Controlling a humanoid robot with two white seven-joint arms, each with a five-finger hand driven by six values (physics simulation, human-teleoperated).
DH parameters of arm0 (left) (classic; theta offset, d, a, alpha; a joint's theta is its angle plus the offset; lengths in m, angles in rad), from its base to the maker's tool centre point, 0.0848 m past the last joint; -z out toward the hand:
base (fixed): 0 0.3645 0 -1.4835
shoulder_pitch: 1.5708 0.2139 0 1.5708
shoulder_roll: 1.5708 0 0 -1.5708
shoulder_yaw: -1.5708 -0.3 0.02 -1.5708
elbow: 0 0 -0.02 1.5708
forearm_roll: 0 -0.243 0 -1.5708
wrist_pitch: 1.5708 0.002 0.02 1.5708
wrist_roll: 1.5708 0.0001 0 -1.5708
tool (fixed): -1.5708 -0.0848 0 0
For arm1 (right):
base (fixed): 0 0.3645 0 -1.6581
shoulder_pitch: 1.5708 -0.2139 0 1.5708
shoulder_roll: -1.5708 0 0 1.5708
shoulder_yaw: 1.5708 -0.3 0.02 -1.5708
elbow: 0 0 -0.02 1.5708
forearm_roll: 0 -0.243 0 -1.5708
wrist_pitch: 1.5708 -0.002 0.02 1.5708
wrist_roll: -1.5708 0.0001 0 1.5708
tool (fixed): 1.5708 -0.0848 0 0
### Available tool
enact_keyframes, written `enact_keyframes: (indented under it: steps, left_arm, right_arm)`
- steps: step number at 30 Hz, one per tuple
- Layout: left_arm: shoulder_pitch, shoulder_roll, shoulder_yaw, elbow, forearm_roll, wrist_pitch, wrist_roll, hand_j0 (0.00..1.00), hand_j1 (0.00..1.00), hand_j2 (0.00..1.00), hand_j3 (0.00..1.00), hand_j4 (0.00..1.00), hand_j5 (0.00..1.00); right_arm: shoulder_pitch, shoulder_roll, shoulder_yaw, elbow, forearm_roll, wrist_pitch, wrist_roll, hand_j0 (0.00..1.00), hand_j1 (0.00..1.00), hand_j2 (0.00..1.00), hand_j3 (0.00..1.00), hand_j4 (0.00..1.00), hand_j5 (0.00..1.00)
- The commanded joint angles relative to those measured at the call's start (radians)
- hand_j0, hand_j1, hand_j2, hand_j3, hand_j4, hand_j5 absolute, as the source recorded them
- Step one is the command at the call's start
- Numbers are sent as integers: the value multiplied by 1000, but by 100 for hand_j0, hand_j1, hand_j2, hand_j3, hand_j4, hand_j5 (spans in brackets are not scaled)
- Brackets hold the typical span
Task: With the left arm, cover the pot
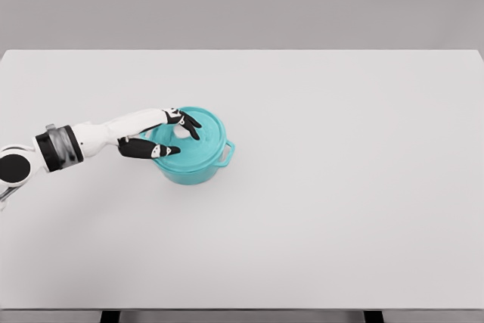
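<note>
A teal pot (190,173) stands on the white table (340,187), left of the middle. Its teal lid (206,140) rests flat on the rim, with a pale knob (181,132) at its centre. My left hand (187,141) reaches in from the left and lies over the lid. Its fingers (187,121) pass behind the knob and the thumb in front, closed around it. A side handle (228,153) sticks out on the pot's right. The right arm is out of view.
The table's far edge (242,51) runs along the top against a grey wall, and its near edge (242,309) lies at the bottom.
</note>
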Motion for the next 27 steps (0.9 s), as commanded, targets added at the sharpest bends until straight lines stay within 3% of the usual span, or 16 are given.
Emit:
enact_keyframes:
  steps: [1,13,27]
  left_arm:
    - [0,2,1,2,-4,1,-5,64,64,64,64,64,64]
    - [0,2,4,0,-1,1,-5,65,65,65,65,65,65]
    - [-2,2,7,0,0,1,-5,78,78,78,78,78,78]
  right_arm:
    - [0,0,0,0,1,0,0,100,100,100,100,100,100]
    - [0,0,0,0,1,0,0,100,100,100,100,100,100]
    - [0,0,0,0,1,0,0,100,100,100,100,100,100]
